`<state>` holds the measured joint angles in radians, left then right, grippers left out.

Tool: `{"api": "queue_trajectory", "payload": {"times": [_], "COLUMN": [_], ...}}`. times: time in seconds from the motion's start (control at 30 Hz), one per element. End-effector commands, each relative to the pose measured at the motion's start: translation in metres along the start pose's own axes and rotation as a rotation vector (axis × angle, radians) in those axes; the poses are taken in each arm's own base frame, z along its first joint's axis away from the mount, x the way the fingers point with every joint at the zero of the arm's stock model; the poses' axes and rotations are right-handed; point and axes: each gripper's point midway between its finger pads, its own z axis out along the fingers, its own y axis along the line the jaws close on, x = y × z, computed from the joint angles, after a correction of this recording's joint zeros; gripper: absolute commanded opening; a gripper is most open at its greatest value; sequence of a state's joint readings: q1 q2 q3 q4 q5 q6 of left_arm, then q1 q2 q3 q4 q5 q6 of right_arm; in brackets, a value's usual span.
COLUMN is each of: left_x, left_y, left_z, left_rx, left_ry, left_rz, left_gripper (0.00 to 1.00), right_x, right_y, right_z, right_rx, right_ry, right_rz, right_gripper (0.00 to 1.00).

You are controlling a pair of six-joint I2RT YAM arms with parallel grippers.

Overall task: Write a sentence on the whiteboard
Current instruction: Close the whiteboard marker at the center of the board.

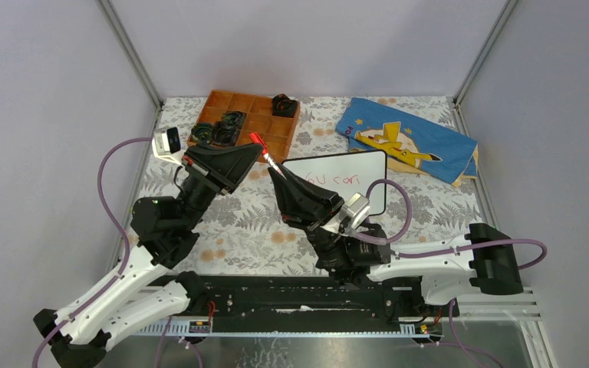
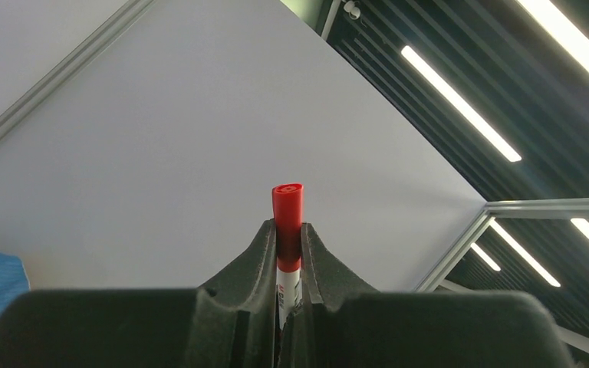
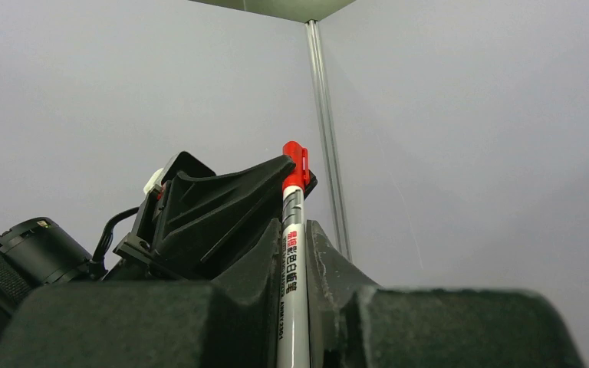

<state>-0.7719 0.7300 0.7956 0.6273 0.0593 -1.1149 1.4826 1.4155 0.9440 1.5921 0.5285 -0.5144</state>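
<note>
The whiteboard (image 1: 368, 192) lies on the patterned table right of centre. It bears red words "You can" (image 1: 336, 180), and my right arm hides its lower left part. A marker (image 1: 270, 159) with a white body and a red cap (image 1: 257, 139) is held above the board's left corner by both grippers. My left gripper (image 1: 259, 149) is shut on the capped end, seen in the left wrist view (image 2: 289, 230) around the cap (image 2: 287, 203). My right gripper (image 1: 278, 170) is shut on the body, seen in the right wrist view (image 3: 295, 230) around the barrel (image 3: 291, 264).
An orange compartment tray (image 1: 264, 126) with several dark objects stands at the back, just behind the left gripper. A blue cloth with a yellow figure (image 1: 406, 142) lies at the back right. Grey walls with metal posts enclose the table.
</note>
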Motion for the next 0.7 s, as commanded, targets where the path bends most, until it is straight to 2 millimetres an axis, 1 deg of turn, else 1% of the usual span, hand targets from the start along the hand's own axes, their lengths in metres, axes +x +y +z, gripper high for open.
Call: {"api": "queue_trajectory", "payload": {"times": [0.0,0.07,0.1,0.13,0.17,0.3,0.4,0.5,0.6,0.67], "left_x": [0.024,0.019,0.015,0.01,0.005,-0.011,-0.019,-0.024,-0.031,-0.033], "left_y": [-0.024,-0.024,-0.023,-0.02,-0.02,-0.019,-0.015,-0.014,-0.015,-0.015], "left_z": [-0.004,-0.003,-0.004,-0.004,-0.005,-0.01,-0.012,-0.014,-0.016,-0.017], "left_rx": [0.075,0.064,0.053,0.034,0.022,-0.014,-0.043,-0.059,-0.08,-0.103], "left_ry": [0.145,0.124,0.105,0.076,0.054,-0.019,-0.061,-0.087,-0.102,-0.095], "left_rz": [0.019,0.029,0.037,0.046,0.053,0.073,0.077,0.082,0.118,0.165], "left_gripper": [0.0,0.0,0.0,0.0,0.0,0.0,0.0,0.0,0.0,0.0], "right_x": [0.002,0.006,0.006,0.008,0.009,0.012,0.014,0.017,0.012,0.007], "right_y": [-0.014,-0.011,-0.01,-0.007,-0.006,-0.004,-0.002,-0.001,0.003,0.007], "right_z": [0.004,0.002,0.002,0.0,-0.001,-0.008,-0.013,-0.02,-0.027,-0.034], "right_rx": [0.013,-0.008,-0.015,-0.029,-0.04,-0.062,-0.077,-0.096,-0.142,-0.189], "right_ry": [0.037,0.075,0.092,0.111,0.128,0.175,0.211,0.248,0.293,0.342], "right_rz": [-0.015,-0.001,0.017,0.027,0.035,0.073,0.101,0.125,0.163,0.178], "right_gripper": [0.0,0.0,0.06,0.15,0.22,0.41,0.51,0.59,0.66,0.69]}}
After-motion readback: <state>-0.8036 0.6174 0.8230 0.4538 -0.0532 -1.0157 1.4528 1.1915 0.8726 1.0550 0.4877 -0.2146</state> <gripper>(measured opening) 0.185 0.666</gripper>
